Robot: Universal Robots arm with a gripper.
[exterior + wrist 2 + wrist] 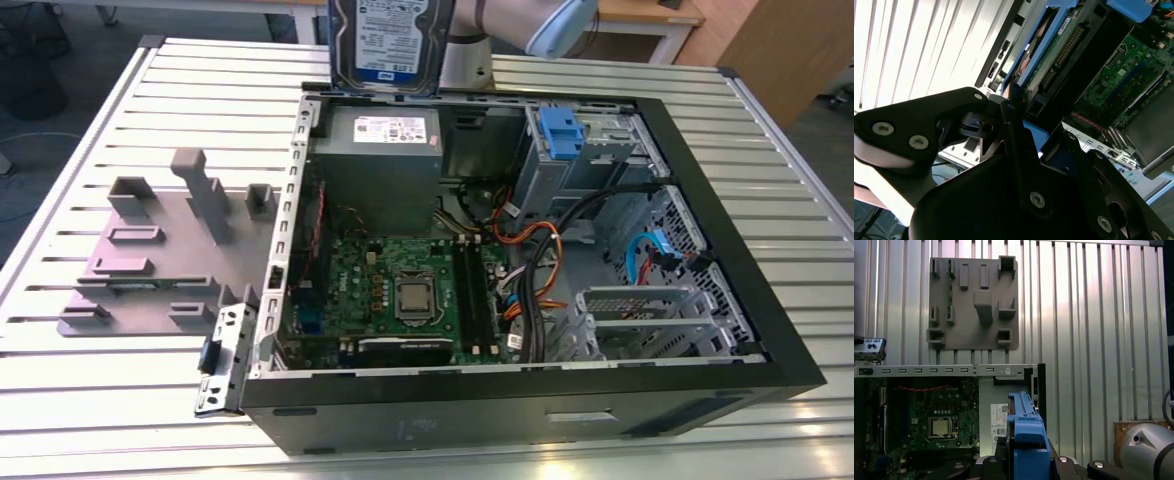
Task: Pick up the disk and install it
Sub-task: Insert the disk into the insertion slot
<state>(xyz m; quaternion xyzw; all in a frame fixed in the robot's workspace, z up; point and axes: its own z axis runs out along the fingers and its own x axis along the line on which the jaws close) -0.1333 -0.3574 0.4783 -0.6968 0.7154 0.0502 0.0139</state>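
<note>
In the exterior view I see the disk [386, 42] in the air, upright, with its white-and-blue label toward the camera. It hangs over the far edge of the open computer case [534, 400], just above the power-supply box [378, 150]. The robot arm [541, 22] is behind it. The case lies on its side on the slatted metal tabletop [107, 400], and the motherboard [400, 290] is visible inside. In the drive cage at the far corner of the case there is a blue plastic part [561, 135]. The grey plastic stand [160, 250] with upright posts lies on the tabletop at the exterior view's left, just beside the case, and a thin green memory stick sits in it.

In the first wrist view the blue carrier rail [1026, 435] of the disk comes out from between the black parts of the pincer [1026, 465]. The pincer is clamped on the disk. Beyond it I see the power-supply box, the motherboard and the stand flat on the tabletop.

In the second wrist view the black links of the pincer are close to the camera. The disk shows its green circuit-board side with the blue rail along its edge. The motherboard lies beyond it, well apart from it, so the disk is not yet in the case.
</note>
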